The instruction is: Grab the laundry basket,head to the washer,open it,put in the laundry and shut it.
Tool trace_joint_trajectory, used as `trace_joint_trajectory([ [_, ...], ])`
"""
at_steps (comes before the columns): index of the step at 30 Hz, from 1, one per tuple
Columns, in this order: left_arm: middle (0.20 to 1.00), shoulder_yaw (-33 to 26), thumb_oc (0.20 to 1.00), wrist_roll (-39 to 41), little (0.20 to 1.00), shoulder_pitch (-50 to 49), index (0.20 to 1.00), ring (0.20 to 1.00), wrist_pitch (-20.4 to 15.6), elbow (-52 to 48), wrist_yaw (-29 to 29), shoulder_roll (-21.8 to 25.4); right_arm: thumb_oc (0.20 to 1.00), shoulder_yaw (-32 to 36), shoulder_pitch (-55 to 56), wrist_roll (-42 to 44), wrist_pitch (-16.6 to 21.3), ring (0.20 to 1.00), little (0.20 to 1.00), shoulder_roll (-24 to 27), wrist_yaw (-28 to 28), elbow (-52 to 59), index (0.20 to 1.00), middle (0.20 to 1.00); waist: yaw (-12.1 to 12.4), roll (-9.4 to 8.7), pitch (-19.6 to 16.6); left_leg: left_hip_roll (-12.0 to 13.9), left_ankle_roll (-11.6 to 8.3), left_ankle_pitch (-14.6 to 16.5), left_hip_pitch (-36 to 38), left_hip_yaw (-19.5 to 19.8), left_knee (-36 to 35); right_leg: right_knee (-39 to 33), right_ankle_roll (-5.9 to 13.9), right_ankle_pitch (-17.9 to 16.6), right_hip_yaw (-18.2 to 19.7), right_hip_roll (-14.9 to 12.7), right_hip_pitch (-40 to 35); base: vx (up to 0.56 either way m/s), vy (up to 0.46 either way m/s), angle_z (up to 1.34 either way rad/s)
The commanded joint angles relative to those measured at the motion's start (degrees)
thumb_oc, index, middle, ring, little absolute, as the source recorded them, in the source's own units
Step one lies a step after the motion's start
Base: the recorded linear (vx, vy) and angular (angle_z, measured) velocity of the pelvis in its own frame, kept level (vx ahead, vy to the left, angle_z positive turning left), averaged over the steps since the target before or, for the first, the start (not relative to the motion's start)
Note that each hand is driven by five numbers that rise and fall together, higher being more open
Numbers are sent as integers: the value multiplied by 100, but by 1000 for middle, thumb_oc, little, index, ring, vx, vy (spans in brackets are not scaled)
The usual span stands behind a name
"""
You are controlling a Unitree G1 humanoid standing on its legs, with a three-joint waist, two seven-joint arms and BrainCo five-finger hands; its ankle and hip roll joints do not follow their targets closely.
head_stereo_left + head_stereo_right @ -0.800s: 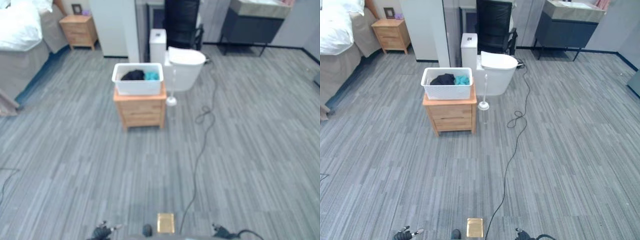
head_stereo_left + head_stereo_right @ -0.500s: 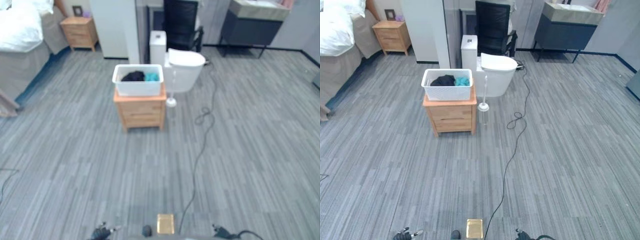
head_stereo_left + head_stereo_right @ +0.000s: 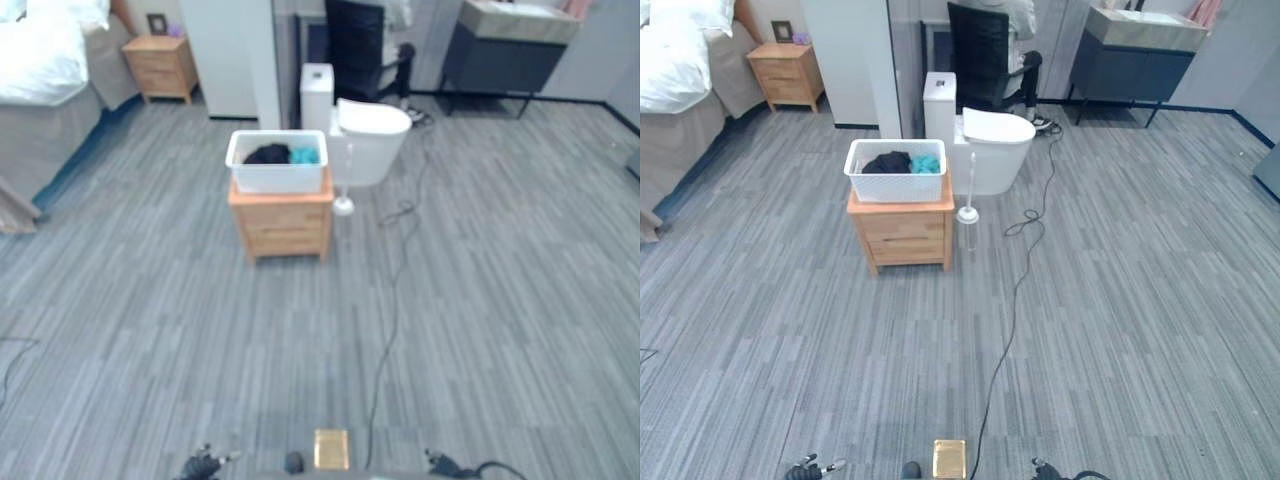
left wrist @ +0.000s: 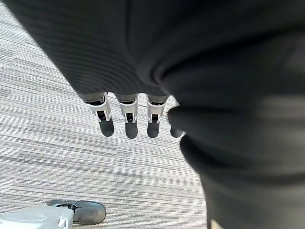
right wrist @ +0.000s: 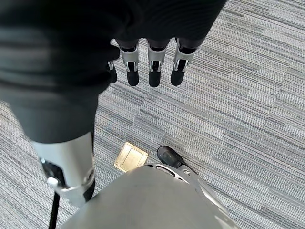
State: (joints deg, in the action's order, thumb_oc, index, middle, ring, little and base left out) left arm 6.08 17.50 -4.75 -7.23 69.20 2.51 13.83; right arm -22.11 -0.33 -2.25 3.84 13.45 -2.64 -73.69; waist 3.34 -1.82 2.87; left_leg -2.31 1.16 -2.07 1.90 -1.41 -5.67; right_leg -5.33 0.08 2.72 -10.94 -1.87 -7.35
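Where laundry lies, one basket

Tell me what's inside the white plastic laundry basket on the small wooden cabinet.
The white plastic laundry basket holds a black garment and a teal one beside it. Whatever lies beneath them is covered.
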Motion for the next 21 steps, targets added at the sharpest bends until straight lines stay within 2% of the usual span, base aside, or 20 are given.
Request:
trace_joint_trajectory([
  [1, 1000, 36, 1000, -108, 1000, 402, 1000, 1000, -175, 367, 71, -24, 1000, -104, -114, -37, -21, 1000, 1000, 94, -28, -321, 1000, 1000, 107, 107, -33, 348, -359, 193, 5, 212, 67, 33, 623, -121, -124, -500, 52, 0, 0, 0],
  [21, 1000, 10, 1000, -84, 1000, 437, 1000, 1000, -157, 359, 85, 6, 1000, -32, -144, 79, -74, 1000, 1000, 100, 7, -311, 1000, 1000, 118, 63, 53, 330, -321, 217, -25, 215, 67, 33, 636, -139, -107, -513, 106, 6, 6, 0],
])
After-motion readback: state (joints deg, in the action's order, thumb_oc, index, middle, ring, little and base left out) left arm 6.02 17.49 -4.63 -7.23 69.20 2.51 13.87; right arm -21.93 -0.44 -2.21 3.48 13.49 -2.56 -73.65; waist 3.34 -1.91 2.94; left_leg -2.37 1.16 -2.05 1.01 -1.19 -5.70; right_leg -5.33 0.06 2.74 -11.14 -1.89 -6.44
